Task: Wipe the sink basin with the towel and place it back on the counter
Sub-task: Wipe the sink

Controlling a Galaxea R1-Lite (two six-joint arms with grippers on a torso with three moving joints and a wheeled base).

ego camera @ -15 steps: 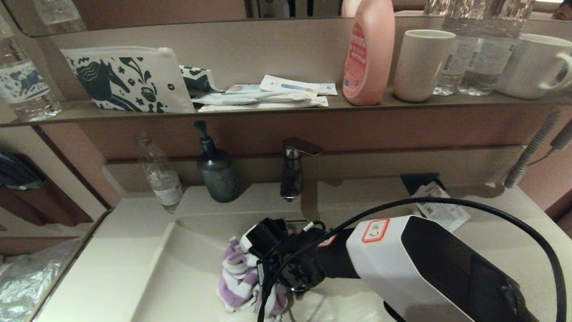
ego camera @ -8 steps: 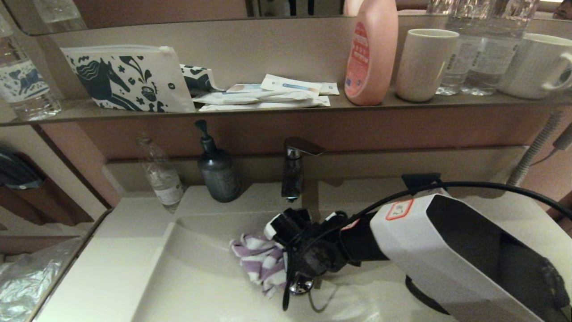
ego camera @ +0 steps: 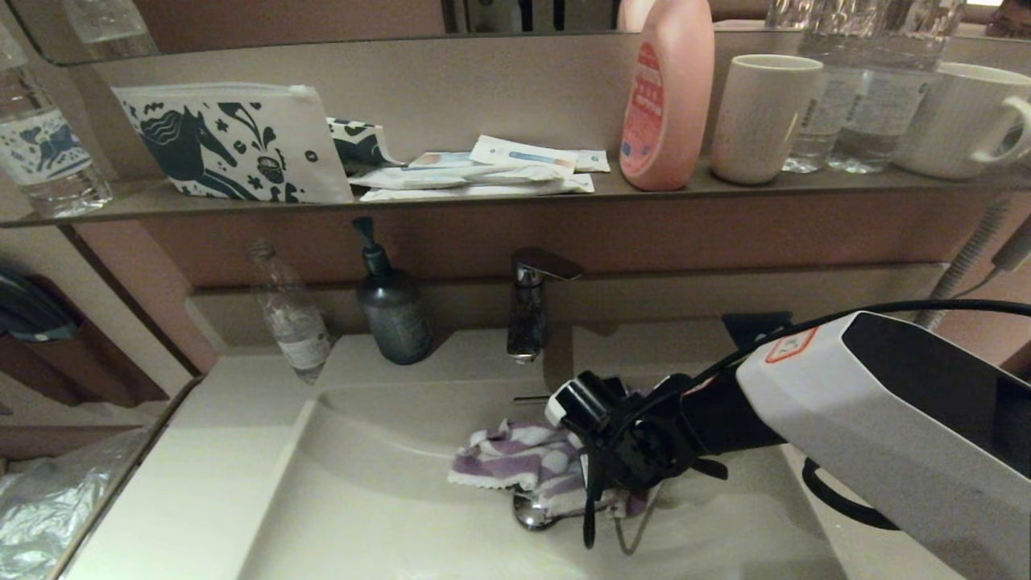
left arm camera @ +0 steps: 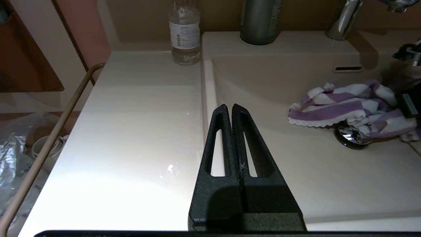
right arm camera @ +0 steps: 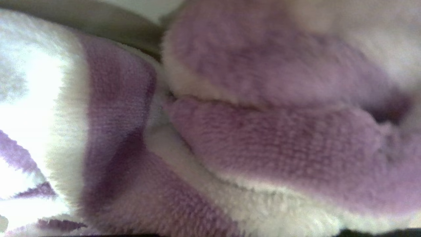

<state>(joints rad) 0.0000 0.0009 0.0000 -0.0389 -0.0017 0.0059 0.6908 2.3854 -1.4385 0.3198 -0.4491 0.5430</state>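
Note:
The purple-and-white striped towel (ego camera: pixel 515 459) lies spread low in the sink basin (ego camera: pixel 362 499), partly over the chrome drain plug (ego camera: pixel 532 511). My right gripper (ego camera: pixel 620 483) presses down into the towel's right end and is shut on it; its fingers are buried in the cloth. Towel (right arm camera: pixel 210 131) pile fills the right wrist view. My left gripper (left arm camera: pixel 232 107) hangs shut and empty over the seam between the counter (left arm camera: pixel 138 125) and the basin (left arm camera: pixel 296 171), well left of the towel (left arm camera: pixel 345 105). The overflow slot (left arm camera: pixel 347 69) shows on the back wall.
A faucet (ego camera: pixel 527 306), a dark pump bottle (ego camera: pixel 392 310) and a clear bottle (ego camera: pixel 291 318) stand behind the basin. The brown shelf (ego camera: pixel 483 197) above holds a horse-print pouch (ego camera: pixel 229 145), sachets, a pink bottle (ego camera: pixel 664 97) and cups. A rail (left arm camera: pixel 49 144) borders the counter's left.
My right gripper has swept to the right and toward the back of the basin, dragging the towel with it; the towel has spread out flatter over the drain. The left arm has not moved.

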